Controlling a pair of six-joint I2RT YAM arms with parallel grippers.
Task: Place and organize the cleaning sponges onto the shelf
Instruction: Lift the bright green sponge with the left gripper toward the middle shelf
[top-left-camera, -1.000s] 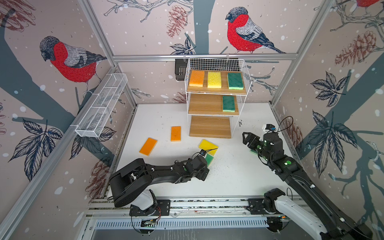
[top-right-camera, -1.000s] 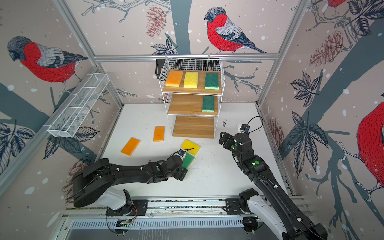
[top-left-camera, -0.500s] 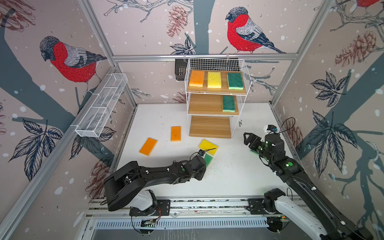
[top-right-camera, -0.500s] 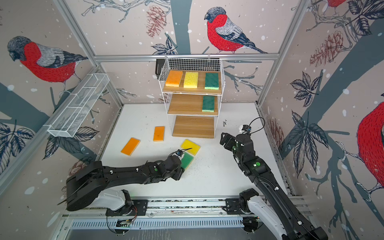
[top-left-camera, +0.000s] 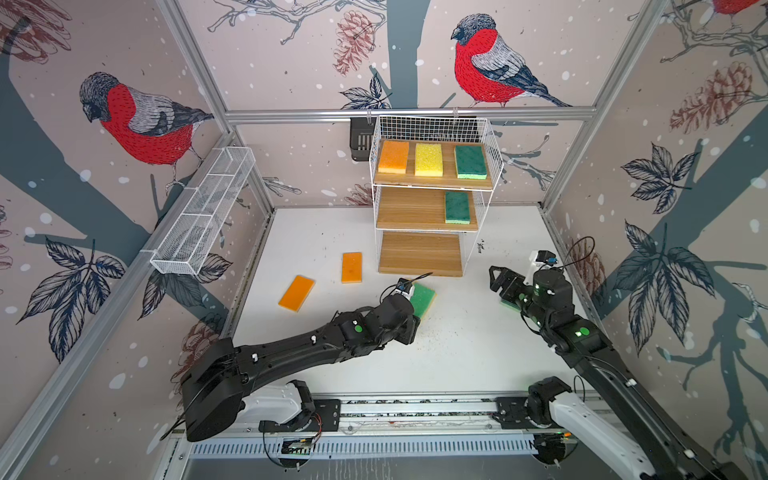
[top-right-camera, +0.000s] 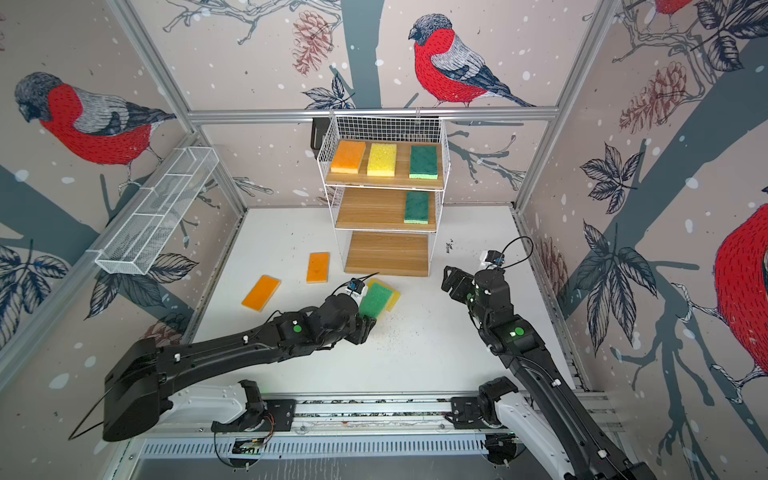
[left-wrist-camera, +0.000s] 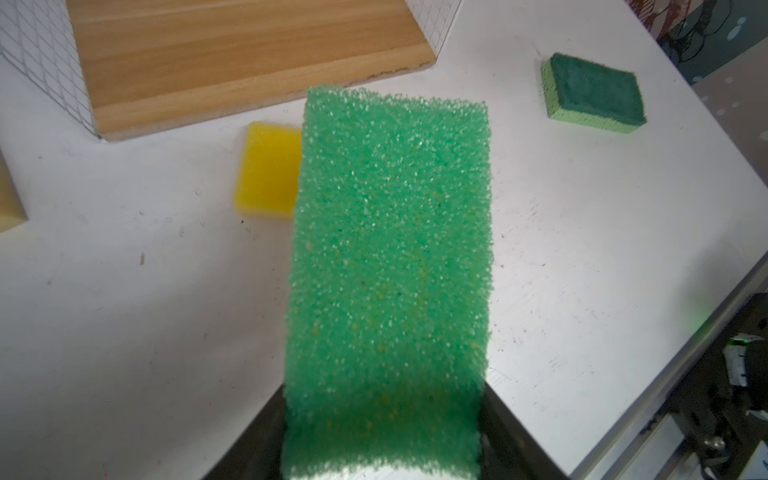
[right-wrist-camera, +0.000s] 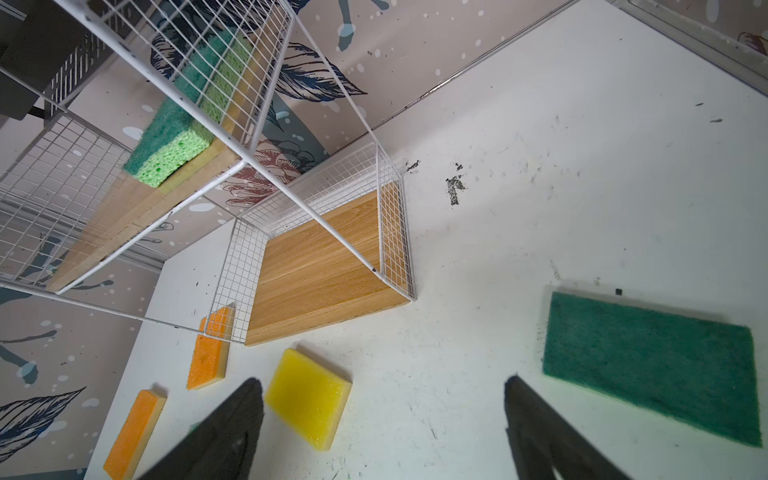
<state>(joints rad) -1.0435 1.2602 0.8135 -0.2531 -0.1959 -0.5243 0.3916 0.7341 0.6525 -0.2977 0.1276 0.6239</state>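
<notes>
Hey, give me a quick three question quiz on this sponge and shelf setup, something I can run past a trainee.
1. True or false: a sponge lies on the bottom board of the shelf.
2. The held sponge in the left gripper is: A orange, B green, C yellow.
3. How many sponges lie on the top board?
Key: 1 false, it is bare. 2 B. 3 three: the orange sponge, the yellow sponge and the dark green sponge.
</notes>
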